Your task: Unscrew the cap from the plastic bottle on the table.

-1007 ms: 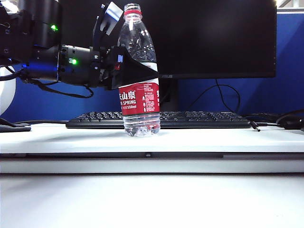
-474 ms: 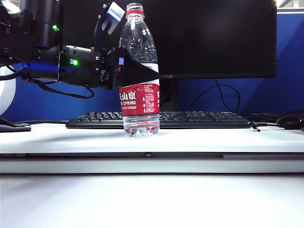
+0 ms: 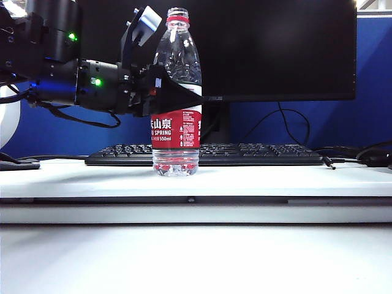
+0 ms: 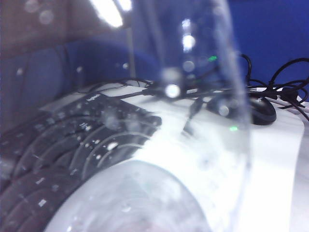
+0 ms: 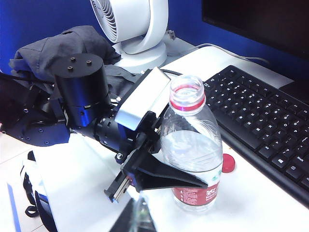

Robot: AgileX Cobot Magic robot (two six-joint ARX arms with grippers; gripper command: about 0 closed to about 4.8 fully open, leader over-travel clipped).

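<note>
so the plastic bottle stands upright on the white table, right in front of the black keyboard, with the dark monitor behind it. its mouth is open, only the thin red ring left on the neck, and the cap lies flat on the table between the bottle's base and the keyboard (seen only from the right wrist view). the left gripper reaches in level from the left side and has its black fingers clamped on the bottle's body just above the red label. the right gripper shows only its blurred finger tips at the bottom edge of the right wrist view, and its jaws are fully closed. a white fan and a dark cloth sit beyond the left arm.
</note>
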